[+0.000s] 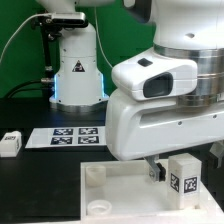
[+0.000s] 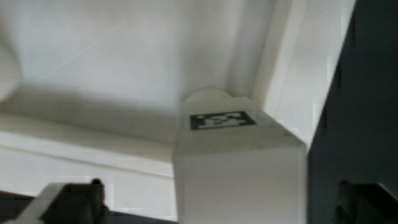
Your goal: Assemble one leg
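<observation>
Far left of the tool: a spare leg block [image 1: 10,143] lies on the dark table [image 1: 30,180], well apart from the arm and untouched.
Left of the tool: the marker board [image 1: 70,136] lies flat on the table, carrying its two rows of tags, clear of the work.
Below the tool: the large white panel [image 1: 110,190] with round corner sockets fills the foreground of the exterior view; the nearest visible socket [image 1: 96,174] sits to the exterior view's left of the gripper.
Tool: the gripper [image 1: 168,172] hangs from the Panda's bulky white wrist [image 1: 165,110], low over the panel.
Tool state: open; in the wrist view the block sits between the two dark fingertips [image 2: 71,200], with a gap on either side.
Leg position: directly under the wrist, between the fingers, its tagged face turned toward the exterior camera.
Long axis: running straight out from the gripper, down toward the panel, so the block looks upright.
Key relation: the leg's free end appears close to the panel's inner corner; whether it touches cannot be told.
Judged next: closing the fingers on the leg.
</observation>
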You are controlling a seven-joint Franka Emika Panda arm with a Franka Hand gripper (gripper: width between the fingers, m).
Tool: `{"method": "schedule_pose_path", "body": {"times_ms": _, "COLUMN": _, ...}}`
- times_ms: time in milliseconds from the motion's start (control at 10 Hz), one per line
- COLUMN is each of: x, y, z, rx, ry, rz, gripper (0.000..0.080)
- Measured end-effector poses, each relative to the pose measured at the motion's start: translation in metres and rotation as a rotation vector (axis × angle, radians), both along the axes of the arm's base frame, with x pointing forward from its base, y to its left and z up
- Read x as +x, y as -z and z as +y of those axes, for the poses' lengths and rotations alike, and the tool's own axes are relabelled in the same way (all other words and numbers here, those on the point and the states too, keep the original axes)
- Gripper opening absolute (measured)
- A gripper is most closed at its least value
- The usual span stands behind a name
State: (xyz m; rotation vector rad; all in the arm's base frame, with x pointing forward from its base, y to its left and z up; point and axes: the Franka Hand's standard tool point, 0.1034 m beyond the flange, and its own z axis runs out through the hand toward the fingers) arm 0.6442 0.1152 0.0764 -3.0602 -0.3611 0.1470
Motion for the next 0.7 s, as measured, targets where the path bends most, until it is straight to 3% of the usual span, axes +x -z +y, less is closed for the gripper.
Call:
{"method": "schedule_pose_path", "body": {"times_ms": 200, "x": 0.0000, "y": 0.0000, "z": -0.0001, "rx": 0.000, "ry": 0.000, "rz": 0.000, "gripper": 0.0648}}
{"method": "schedule_pose_path", "body": {"times_ms": 400, "x": 0.0000, "y": 0.0000, "z": -0.0003, "rx": 0.000, "ry": 0.001, "rz": 0.000, "gripper": 0.0376}}
{"method": "schedule_pose_path", "body": {"times_ms": 500, "x": 0.0000, "y": 0.0000, "z": 0.0001, "rx": -0.001, "ry": 0.022, "rz": 0.001, "gripper": 0.0376}}
{"method": "schedule_pose_path", "body": {"times_ms": 600, "x": 0.0000, "y": 0.0001, "z": -0.0001, "rx": -0.003, "ry": 0.041, "rz": 0.002, "gripper": 0.0291}}
{"method": "schedule_pose_path", "body": {"times_ms": 700, "x": 0.0001, "y": 0.0001, "z": -0.0002, "rx": -0.003, "ry": 0.042, "rz": 0.001, "gripper": 0.0291}}
